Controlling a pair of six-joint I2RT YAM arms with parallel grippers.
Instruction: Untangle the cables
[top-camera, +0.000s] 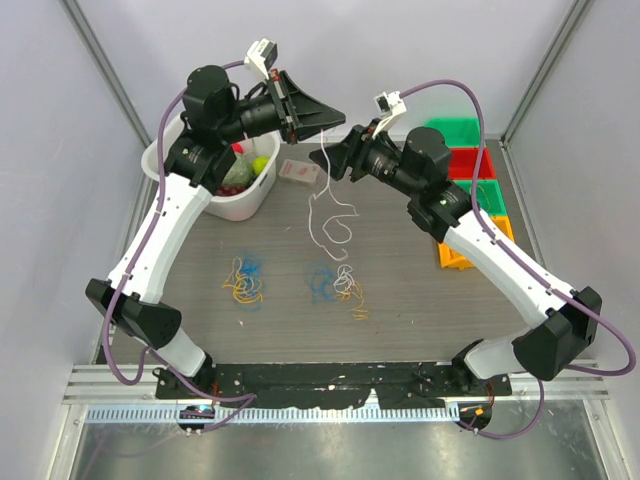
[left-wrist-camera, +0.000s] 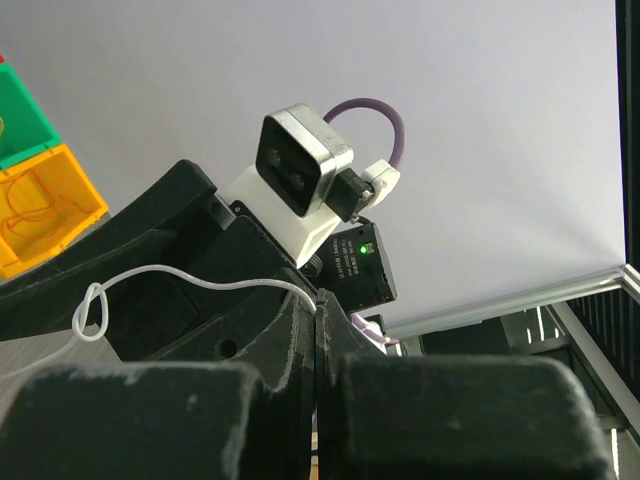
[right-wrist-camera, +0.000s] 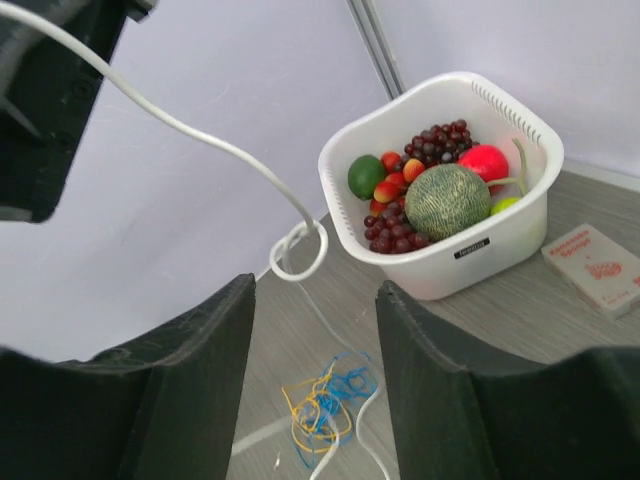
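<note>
My left gripper (top-camera: 338, 114) is raised above the back of the table and shut on a thin white cable (top-camera: 322, 190), which hangs from it down to the tabletop. In the left wrist view the jaws (left-wrist-camera: 320, 302) are closed with the white cable (left-wrist-camera: 200, 283) coming out leftward, a small loop in it. My right gripper (top-camera: 336, 160) is open just right of the hanging cable, below the left one. In the right wrist view (right-wrist-camera: 315, 300) the cable's knotted loop (right-wrist-camera: 298, 250) hangs between and beyond the open fingers. A yellow-blue tangle (top-camera: 245, 281) and a blue-white-yellow tangle (top-camera: 338, 283) lie on the table.
A white basket of fruit (top-camera: 262, 190) stands at the back left, also in the right wrist view (right-wrist-camera: 520, 225). A small pink box (top-camera: 300, 172) lies beside it. Red, green and yellow bins (top-camera: 465, 160) line the back right.
</note>
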